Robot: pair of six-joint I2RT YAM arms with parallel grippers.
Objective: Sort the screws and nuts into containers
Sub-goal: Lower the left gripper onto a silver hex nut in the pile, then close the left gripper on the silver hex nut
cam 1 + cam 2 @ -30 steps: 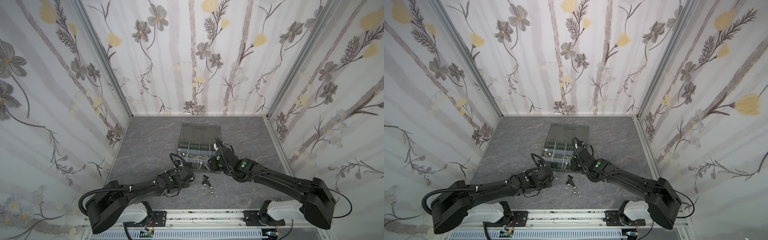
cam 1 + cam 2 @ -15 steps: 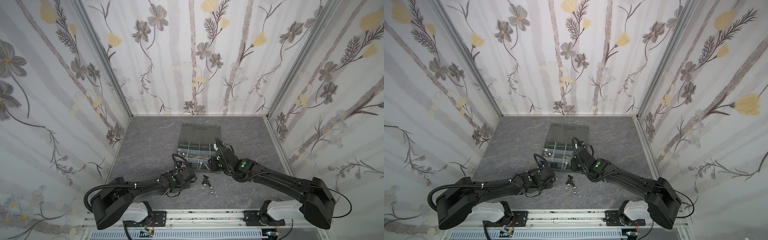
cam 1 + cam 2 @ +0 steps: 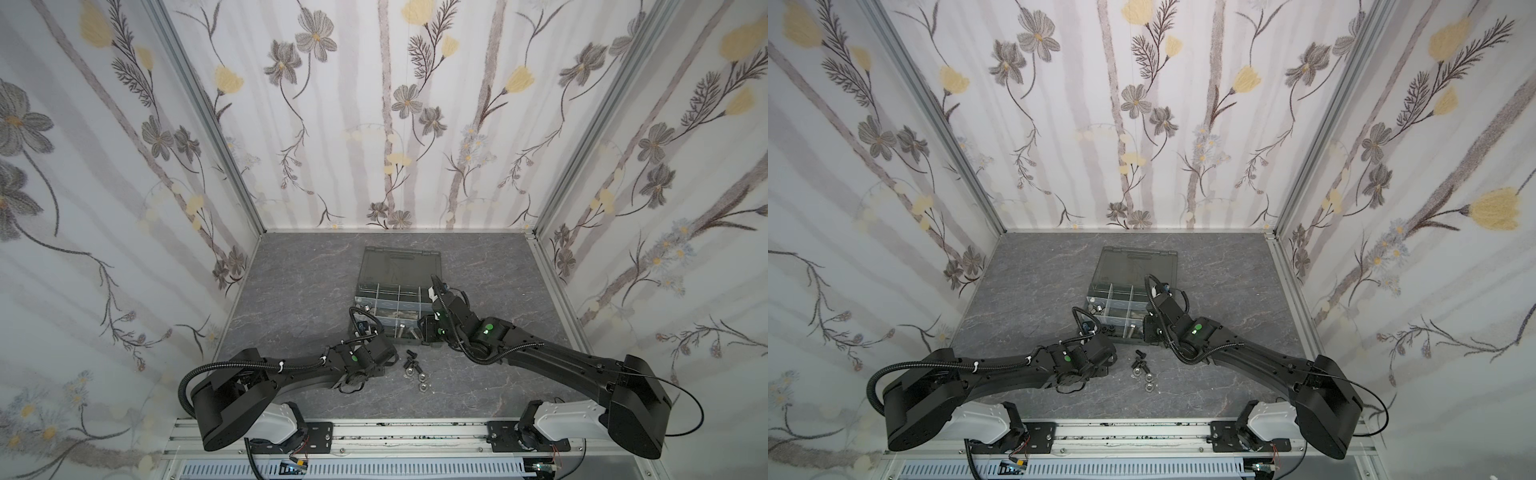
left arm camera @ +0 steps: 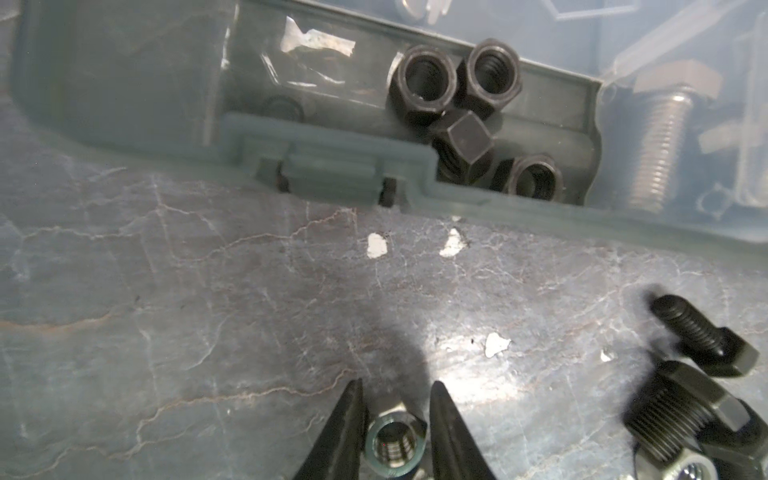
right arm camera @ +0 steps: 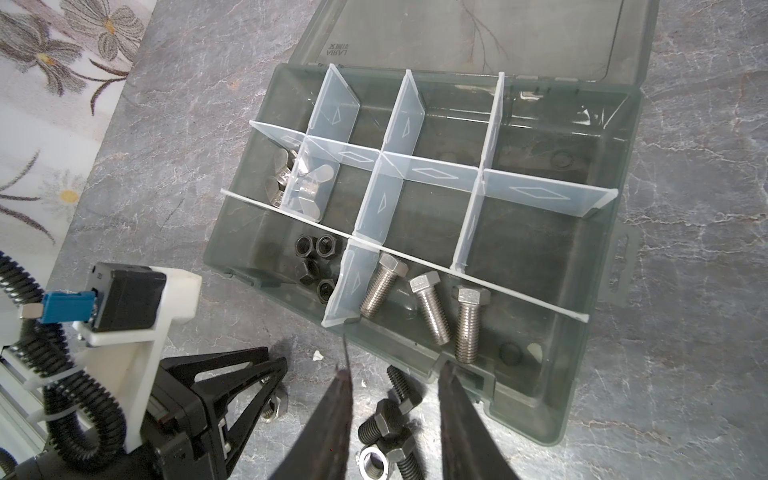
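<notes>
Moved: left gripper (image 4: 395,382) narrowed, pinching silver nut (image 4: 395,444), hole up, on bench (image 4: 166,311) | right gripper (image 5: 397,365) part-open, empty, by black screws (image 5: 384,419) | three silver screws (image 5: 430,309) flat in front compartment (image 5: 532,316) of case (image 5: 590,353), heads toward lid | lid lettering (image 5: 337,52) unreadable

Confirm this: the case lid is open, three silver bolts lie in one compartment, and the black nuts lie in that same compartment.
Wrong on the nuts. The right wrist view shows the black nuts in the neighbouring compartment, a pale divider between them and the three silver bolts. The lid is open, as stated.
</notes>
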